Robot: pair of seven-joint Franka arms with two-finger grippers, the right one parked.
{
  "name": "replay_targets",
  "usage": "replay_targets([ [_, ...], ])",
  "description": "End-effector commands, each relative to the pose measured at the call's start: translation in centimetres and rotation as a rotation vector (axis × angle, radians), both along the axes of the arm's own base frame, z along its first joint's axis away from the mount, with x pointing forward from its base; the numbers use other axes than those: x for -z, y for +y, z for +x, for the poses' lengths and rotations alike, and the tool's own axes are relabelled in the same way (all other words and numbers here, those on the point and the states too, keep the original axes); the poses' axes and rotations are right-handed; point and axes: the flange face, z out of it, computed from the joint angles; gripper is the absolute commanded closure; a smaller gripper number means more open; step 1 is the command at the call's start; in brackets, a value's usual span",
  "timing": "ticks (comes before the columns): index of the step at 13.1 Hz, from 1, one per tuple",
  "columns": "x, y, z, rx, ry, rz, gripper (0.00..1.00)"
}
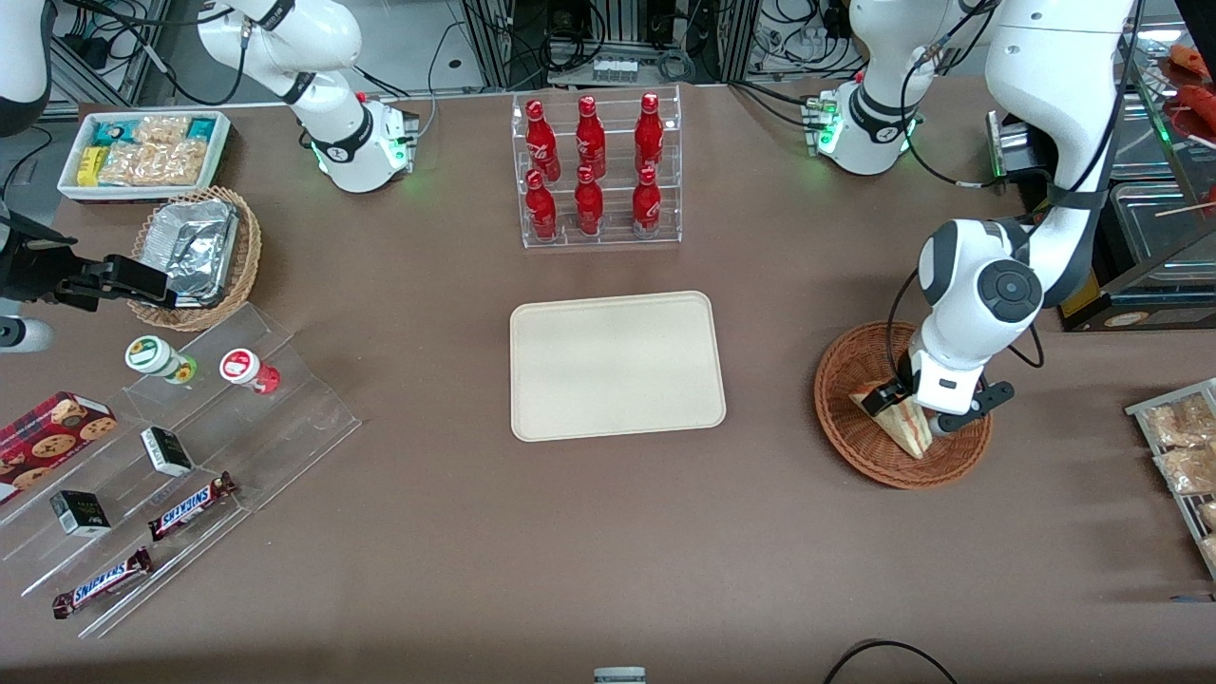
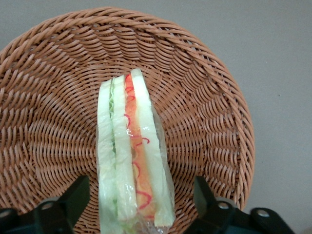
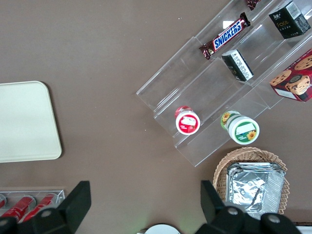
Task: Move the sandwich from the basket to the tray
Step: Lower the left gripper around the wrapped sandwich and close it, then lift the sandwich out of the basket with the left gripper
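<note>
The sandwich [image 1: 898, 420], a pale bread wedge in clear wrap with a red and green filling stripe, stands on edge in the reddish-brown wicker basket [image 1: 845, 437] toward the working arm's end of the table. My left gripper [image 1: 917, 410] is lowered into the basket, open, with one finger on each side of the sandwich and a gap on both sides. In the left wrist view the sandwich [image 2: 131, 146] lies between the dark fingertips [image 2: 73, 197] over the basket weave [image 2: 48, 122]. The cream-beige tray [image 1: 617, 366] lies bare at the table's middle; it also shows in the right wrist view [image 3: 24, 122].
A clear rack of red bottles [image 1: 597, 171] stands farther from the camera than the tray. A foil-lined wicker basket [image 1: 195, 252], a white snack bin [image 1: 142, 152] and an acrylic snack stand [image 1: 171, 456] lie toward the parked arm's end. A wire rack of packets [image 1: 1183, 446] sits beside the basket.
</note>
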Motion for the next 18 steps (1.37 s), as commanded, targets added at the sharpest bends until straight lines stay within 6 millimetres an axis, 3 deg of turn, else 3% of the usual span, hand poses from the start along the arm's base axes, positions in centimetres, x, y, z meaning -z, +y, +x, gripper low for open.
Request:
replay_targets([
  [1, -0.3, 0.2, 0.2, 0.0, -0.02, -0.002, 1.0],
  [5, -2.7, 0.3, 0.5, 0.013, -0.051, -0.001, 1.0],
  [6, -4.2, 0.3, 0.5, 0.021, -0.053, 0.001, 1.0],
  [9, -11.6, -1.1, 1.4, 0.1, 0.053, 0.108, 1.0],
  [11, -16.9, -6.1, 2.4, 0.162, 0.112, 0.13, 1.0],
  [13, -19.3, -12.3, 2.1, 0.235, 0.121, 0.131, 1.0],
  [15, -19.9, -18.4, 1.0, 0.322, 0.096, 0.116, 1.0],
  [18, -18.7, -25.9, 0.0, 0.371, 0.097, 0.067, 1.0],
])
